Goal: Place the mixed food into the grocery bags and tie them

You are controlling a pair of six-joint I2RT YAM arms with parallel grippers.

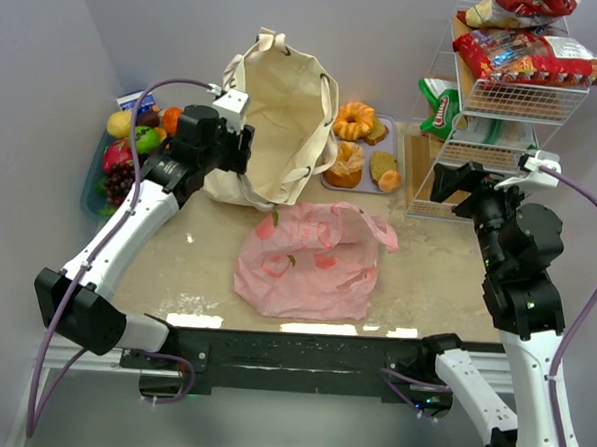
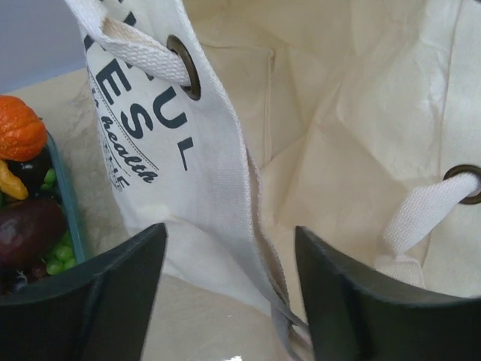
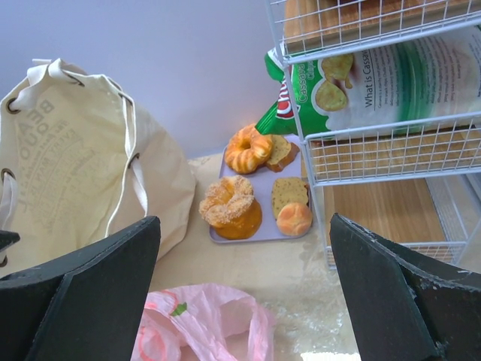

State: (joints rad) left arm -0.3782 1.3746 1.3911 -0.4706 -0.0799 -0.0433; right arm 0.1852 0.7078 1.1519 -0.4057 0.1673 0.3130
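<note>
The cream canvas tote (image 1: 274, 112) stands open at the back left, dark lettering on its side (image 2: 128, 120). My left gripper (image 1: 242, 148) (image 2: 229, 252) is open and straddles the tote's left rim edge; neither finger touches the cloth. The pink plastic bag (image 1: 307, 259) (image 3: 203, 331) lies flat mid-table. Pastries sit on a lilac tray (image 1: 358, 190) (image 3: 261, 183), including an orange ring cake (image 1: 347, 164) (image 3: 231, 204). Red (image 1: 532, 58) and green (image 1: 442, 106) (image 3: 368, 75) snack packets rest in the wire rack. My right gripper (image 1: 451, 181) (image 3: 244, 286) hangs open and empty in front of the rack.
A bin of fruit (image 1: 117, 159) (image 2: 30, 218) stands against the left wall beside the tote. The white wire rack (image 1: 505, 104) (image 3: 376, 143) fills the back right corner. Bare tabletop lies between the pink bag and the tray.
</note>
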